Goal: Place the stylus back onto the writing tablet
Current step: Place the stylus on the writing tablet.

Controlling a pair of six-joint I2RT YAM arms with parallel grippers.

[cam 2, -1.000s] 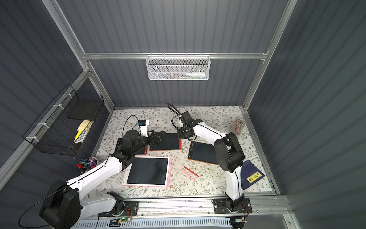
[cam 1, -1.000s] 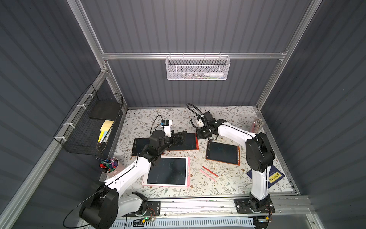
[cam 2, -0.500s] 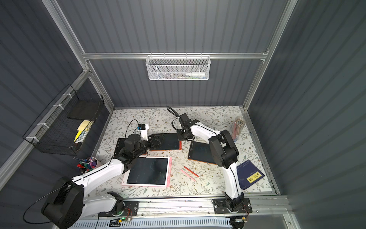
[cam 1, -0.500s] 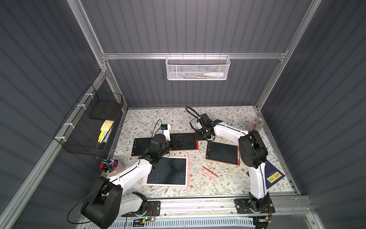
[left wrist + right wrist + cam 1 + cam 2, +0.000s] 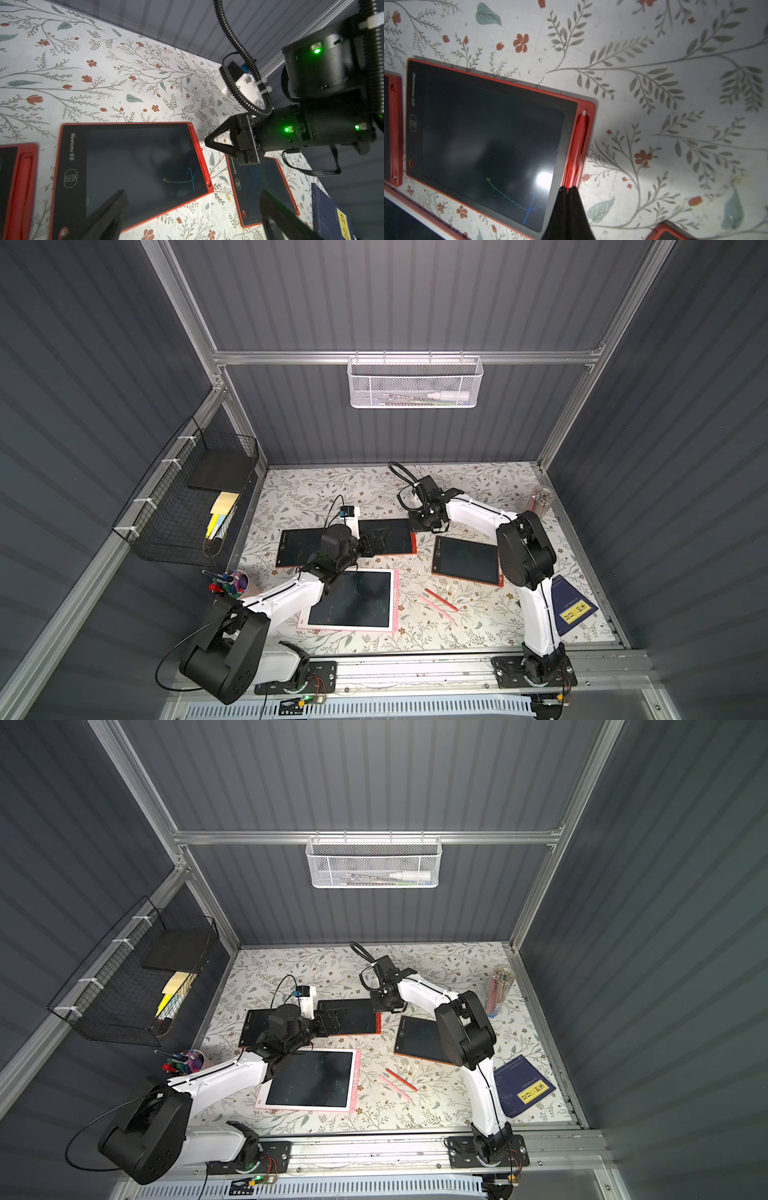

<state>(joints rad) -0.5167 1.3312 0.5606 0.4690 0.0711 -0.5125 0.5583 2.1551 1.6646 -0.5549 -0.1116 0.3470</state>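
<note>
Right claw (image 5: 567,190) is fully closed, its two black fingertips pressed together with nothing gripped between them. In the right wrist view the tips cover the near part of the red stylus (image 5: 578,141), and whether they touch it cannot be told. Left claw (image 5: 192,195) is spread as wide as it goes and holds nothing, hanging over the same red-framed tablet (image 5: 128,162). The right arm (image 5: 473,508) rises from its base at the near right, bends at a high elbow and reaches left and toward the far side of the table (image 5: 316,489), with its wrist above the tablet's right edge. The left arm (image 5: 286,599) stretches from the near left across a corner of the pink tablet (image 5: 353,601), claw pointing right. The stylus lies flat in the slot along the tablet's right edge, its white tip toward the far side. It is under the right claw and to the right of the left claw.
</note>
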